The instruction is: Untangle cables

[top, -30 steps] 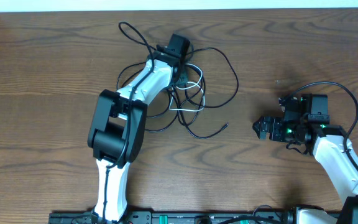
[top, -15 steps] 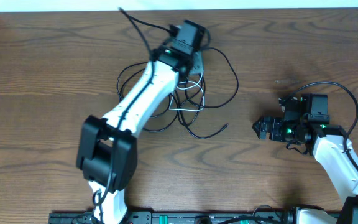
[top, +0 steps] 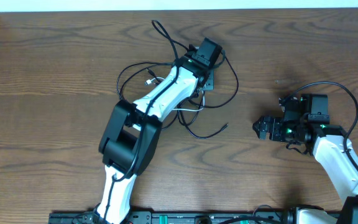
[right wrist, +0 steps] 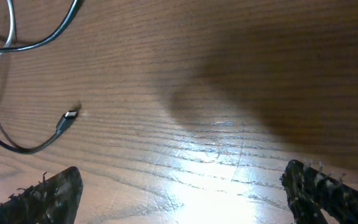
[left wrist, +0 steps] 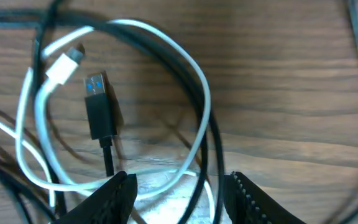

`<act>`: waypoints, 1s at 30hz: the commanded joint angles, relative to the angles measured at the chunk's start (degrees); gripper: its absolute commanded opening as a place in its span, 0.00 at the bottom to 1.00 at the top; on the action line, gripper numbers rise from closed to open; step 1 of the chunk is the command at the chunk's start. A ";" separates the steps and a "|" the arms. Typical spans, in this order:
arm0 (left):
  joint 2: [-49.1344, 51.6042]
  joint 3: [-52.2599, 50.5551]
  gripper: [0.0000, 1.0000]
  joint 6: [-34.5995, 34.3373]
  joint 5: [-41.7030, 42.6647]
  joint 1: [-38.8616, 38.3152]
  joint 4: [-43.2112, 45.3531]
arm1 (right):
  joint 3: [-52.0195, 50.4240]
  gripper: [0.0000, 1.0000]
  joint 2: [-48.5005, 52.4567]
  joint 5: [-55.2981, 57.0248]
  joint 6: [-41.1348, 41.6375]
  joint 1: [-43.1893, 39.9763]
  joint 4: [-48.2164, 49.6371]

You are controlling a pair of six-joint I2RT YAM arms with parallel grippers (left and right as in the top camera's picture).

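wooden table (top: 42,74), seen from above, with both arms over it. the left arm (top: 157,99) reaches diagonally across the middle to the far side of the tangle. the right arm (top: 334,155) sits at the right edge, well apart from the cords.

the cables (top: 188,109) lie in one knot of overlapping loops at the table's centre, toward the far edge. black cords (top: 235,81) sweep out in wide arcs, and a shorter white cord (left wrist: 199,93) curls inside them.

left claw (left wrist: 182,198): released, fingers spread over the knot, with the white cord and a black cord passing between the tips and nothing gripped. right claw (right wrist: 185,196): released, spread wide over bare wood.

a black usb plug (left wrist: 98,109) with a blue insert lies inside the white loop, just beside the white plug (left wrist: 64,65). a small plug (right wrist: 70,116) ends one black cord and lies between the knot and the right claw.
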 commanded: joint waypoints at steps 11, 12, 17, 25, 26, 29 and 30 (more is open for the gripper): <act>0.81 0.04 0.52 8.79 -0.81 0.11 0.87 | -0.37 0.99 0.11 -0.17 0.26 -0.13 0.09; 0.39 0.50 0.53 9.16 -0.81 0.13 0.28 | -0.37 0.99 0.11 -0.17 0.26 -0.13 0.09; -1.79 0.70 0.53 9.03 -0.79 0.13 -0.09 | -0.37 0.99 0.11 -0.17 0.26 -0.13 0.09; -2.05 0.46 0.54 4.24 -0.83 0.15 0.17 | -0.37 0.99 0.11 -0.17 0.26 -0.13 0.09; -2.05 0.46 0.54 3.85 -0.83 0.15 0.22 | -0.37 0.99 0.13 -0.17 0.26 -0.13 0.09; -2.05 0.46 0.54 3.87 -1.49 0.15 1.09 | -0.37 0.99 0.11 -0.17 0.26 -0.13 0.09; -2.05 0.44 0.54 3.85 -2.36 0.13 1.27 | -0.37 0.99 0.11 -0.20 0.26 -0.13 0.09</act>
